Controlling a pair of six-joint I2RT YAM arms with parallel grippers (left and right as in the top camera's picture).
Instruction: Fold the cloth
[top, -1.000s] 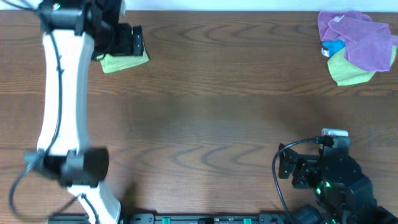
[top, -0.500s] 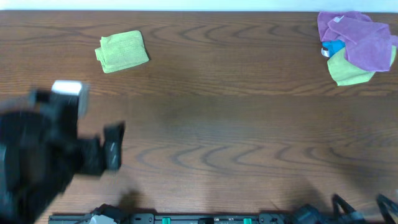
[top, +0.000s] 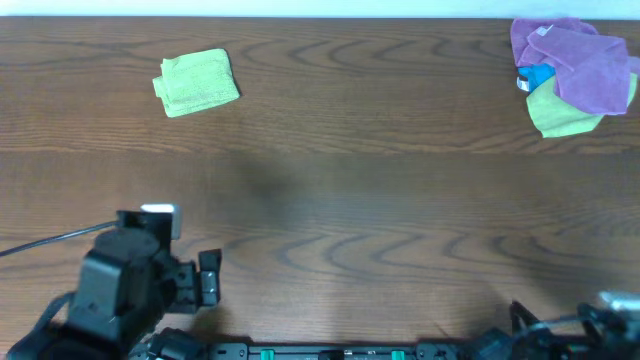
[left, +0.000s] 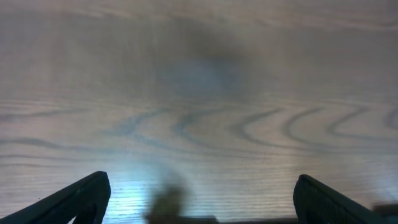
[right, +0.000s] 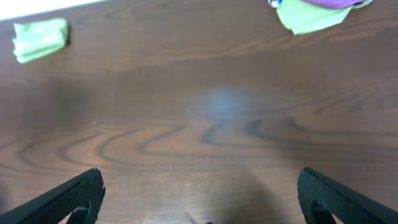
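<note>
Cloth (top: 197, 82), lime-green towelling square, lies folded upper left; left gripper (left: 202, 180) has retreated bottom left, right gripper (right: 200, 178) bottom right, both spread, empty: task looks done.

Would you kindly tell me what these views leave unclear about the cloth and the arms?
Overhead: the right gripper is cut off by the bottom edge.
Overhead: the cloth is too small to show its tag or layers.
Overhead: the blue item is half hidden by the purple cloth; unidentifiable.
Left wrist: only blurred table shows; the cloth lies outside the frame.
</note>
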